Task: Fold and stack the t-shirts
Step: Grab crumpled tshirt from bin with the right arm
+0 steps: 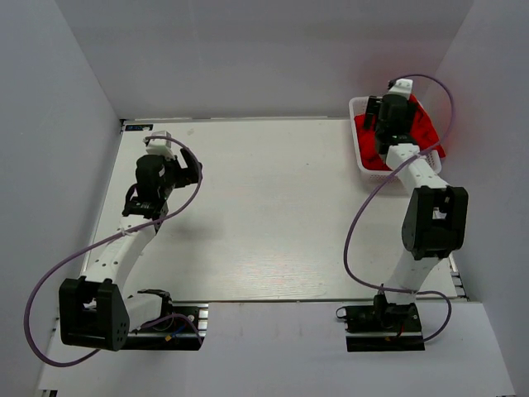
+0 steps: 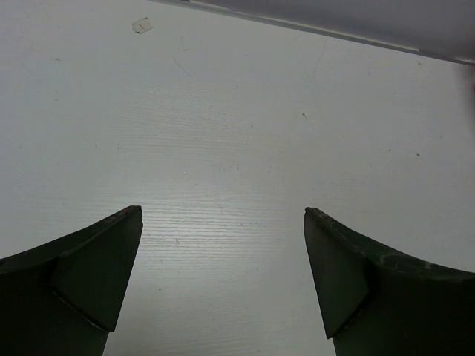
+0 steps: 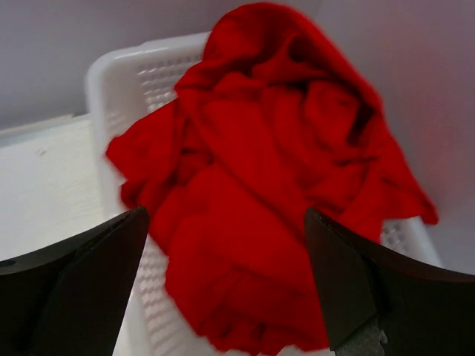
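Two arms are shown at what appears to be the first pick-up step. The right arm (image 1: 434, 219) reaches to the far right corner of the white surface (image 1: 273, 207). The right jaws are spread wide and empty above a crumpled heap of bright red soft-fabric t-shirts (image 3: 267, 185). The heap lies in, and spills over, the white plastic lattice basket (image 3: 141, 74); no shirt is yet laid out or folded. The left arm (image 1: 124, 240) hangs toward the far left, the left jaws likewise released over bare surface. The number of shirts in the heap cannot be told. For a clean pick, the right jaws should probably descend on a raised fold near the top, clear of the basket rim. They should pinch one layer only and lift straight up so that a single shirt separates.
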Controlling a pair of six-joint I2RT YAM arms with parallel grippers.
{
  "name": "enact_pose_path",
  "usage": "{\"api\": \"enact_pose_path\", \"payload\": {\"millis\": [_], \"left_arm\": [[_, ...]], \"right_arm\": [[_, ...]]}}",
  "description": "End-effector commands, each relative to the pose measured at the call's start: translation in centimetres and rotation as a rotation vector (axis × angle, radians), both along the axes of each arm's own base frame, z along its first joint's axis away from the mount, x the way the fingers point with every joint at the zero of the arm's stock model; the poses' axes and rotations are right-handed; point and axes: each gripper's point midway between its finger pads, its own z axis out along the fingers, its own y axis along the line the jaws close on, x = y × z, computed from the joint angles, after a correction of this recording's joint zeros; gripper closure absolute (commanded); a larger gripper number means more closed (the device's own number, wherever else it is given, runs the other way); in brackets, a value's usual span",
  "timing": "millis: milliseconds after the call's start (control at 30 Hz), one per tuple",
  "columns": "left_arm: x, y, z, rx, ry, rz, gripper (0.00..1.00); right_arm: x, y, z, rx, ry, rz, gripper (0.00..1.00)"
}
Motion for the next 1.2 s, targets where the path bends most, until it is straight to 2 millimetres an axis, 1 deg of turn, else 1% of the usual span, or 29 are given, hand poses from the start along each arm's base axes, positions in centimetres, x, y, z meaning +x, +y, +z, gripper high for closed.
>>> {"api": "enact_pose_path", "payload": {"millis": [0,33,67,100,133,167,200,233,267,300,333,400,433,500,533,567,600,633,700,733,767,800,833,900,933,967,1067,1100,1167], "left_arm": [[0.4,0.6,0.5,-0.011,-0.029,0.034,0.00],[0.5,0.5,0.7,-0.021,-0.038,0.037,0.00],[0.5,0.5,0.6,-0.022,-0.042,0.037,0.00],[0.5,0.4,0.6,-0.036,-0.041,0.041,0.00],[0.5,0.1,0.6,-0.043,-0.050,0.025,0.00],[0.6,0.1,0.8,-0.044,-0.059,0.025,0.00],[0.6,0.0,0.4,-0.033,-0.050,0.013,0.00],[0.7,0.1,0.6,-0.023,-0.050,0.010,0.00],[1.1,0.0,0.4,-0.021,-0.033,0.010,0.00],[1.1,0.2,-0.2,-0.014,-0.007,0.022,0.00],[1.4,0.4,0.2,-0.010,-0.004,0.032,0.00],[1.7,0.3,-0.6,-0.005,0.032,0.032,0.00],[1.9,0.3,-0.6,-0.004,0.039,0.032,0.00],[2.0,0.1,-1.1,-0.014,0.054,0.027,0.00],[2.2,-0.1,-1.3,-0.017,0.053,0.018,0.00],[2.3,-0.3,-1.0,-0.022,0.042,0.006,0.00],[2.3,-0.5,-1.4,-0.024,0.053,-0.002,0.00],[2.4,-0.5,-1.2,-0.025,0.042,-0.003,0.00],[2.8,-0.8,-1.3,-0.030,0.043,-0.016,0.00],[3.0,-0.8,-0.8,-0.031,0.032,-0.016,0.00],[2.9,-0.8,-1.4,-0.029,0.052,-0.016,0.00],[3.1,-1.0,-0.9,-0.032,0.043,-0.024,0.00],[3.1,-1.0,-0.9,-0.032,0.043,-0.025,0.00],[3.1,-1.0,-0.9,-0.032,0.043,-0.025,0.00],[3.1,-1.0,-0.9,-0.032,0.043,-0.025,0.00],[3.1,-1.0,-0.9,-0.032,0.043,-0.025,0.00],[3.0,-1.0,-0.6,-0.033,0.034,-0.025,0.00],[3.0,-1.0,-0.6,-0.033,0.034,-0.025,0.00],[2.8,-0.9,-0.9,-0.023,0.046,-0.027,0.00]], "right_arm": [[2.1,-5.0,3.6,-0.018,-0.096,-0.068,0.10],[2.4,-5.5,3.5,-0.012,-0.089,-0.066,0.10],[3.5,-7.7,3.4,-0.013,-0.091,-0.079,0.10],[3.9,-8.3,3.4,-0.011,-0.092,-0.076,0.10],[5.0,-8.8,1.4,0.005,-0.050,-0.072,0.10],[5.7,-10.5,2.6,0.020,-0.076,-0.062,0.10],[6.1,-10.6,2.3,0.050,-0.077,-0.060,0.10],[7.1,-11.2,0.7,0.071,-0.060,-0.061,0.10],[7.3,-12.0,0.5,0.089,-0.063,-0.050,0.10],[8.0,-12.1,1.3,0.094,-0.082,-0.037,0.10],[8.3,-12.5,-0.4,0.093,-0.053,-0.033,0.10],[8.7,-12.3,-1.0,0.099,-0.047,-0.002,0.10],[9.0,-12.7,-2.2,0.102,-0.032,-0.006,0.10],[9.1,-13.3,-2.9,0.114,-0.033,-0.021,0.10],[9.3,-13.5,-4.2,0.141,-0.021,-0.027,0.10],[9.3,-13.5,-4.6,0.150,-0.016,-0.024,0.10],[9.4,-13.7,-5.4,0.167,-0.006,-0.019,0.12],[9.5,-13.2,-5.8,0.176,0.001,0.002,0.17],[9.3,-13.0,-6.2,0.183,0.019,0.018,0.36],[9.3,-12.9,-6.0,0.185,0.015,0.021,0.64],[9.3,-12.8,-6.0,0.189,0.018,0.028,0.81],[9.3,-12.4,-5.9,0.189,0.020,0.048,0.93],[9.1,-12.8,-4.2,0.178,-0.011,0.028,1.00],[8.6,-12.8,-4.3,0.190,-0.013,0.002,1.00],[8.5,-13.0,-0.8,0.170,-0.093,0.001,1.00],[8.2,-12.9,-0.4,0.178,-0.108,-0.003,1.00],[7.0,-12.5,5.1,0.156,-0.231,0.004,1.00],[6.8,-12.4,6.1,0.154,-0.249,0.010,1.00],[6.1,-11.5,10.2,0.120,-0.314,0.076,1.00]]}}
